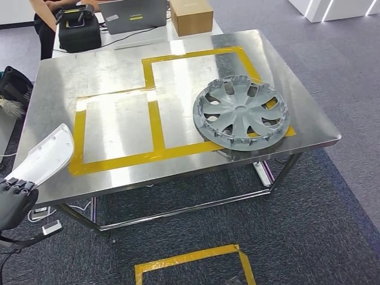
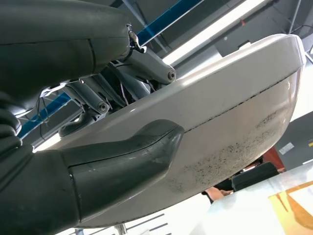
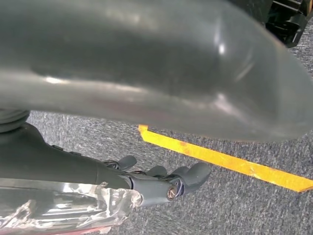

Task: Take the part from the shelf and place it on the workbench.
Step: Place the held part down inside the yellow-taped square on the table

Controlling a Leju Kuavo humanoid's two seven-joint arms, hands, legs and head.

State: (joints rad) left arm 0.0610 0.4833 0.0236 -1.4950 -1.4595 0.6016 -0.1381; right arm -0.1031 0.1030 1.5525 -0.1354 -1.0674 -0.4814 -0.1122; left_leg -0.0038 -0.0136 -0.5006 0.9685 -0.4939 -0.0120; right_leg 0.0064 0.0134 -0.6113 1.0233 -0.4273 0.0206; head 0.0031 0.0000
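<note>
Dark grey left hand (image 2: 92, 161), thick thumb, silver pins in its fingers (image 2: 147, 61).

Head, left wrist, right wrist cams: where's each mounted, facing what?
Head view: high on the body, looking forward and down at the steel workbench and wheel cover; left robot hand holds the white part.
Left wrist view: behind the left robot hand, looking up along the white part, shared with head view.
Right wrist view: behind the right robot hand, facing carpet and yellow tape.

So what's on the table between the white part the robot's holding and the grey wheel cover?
Only yellow tape lines on bare steel table, seen in the head view, between the white part and wheel cover.
</note>
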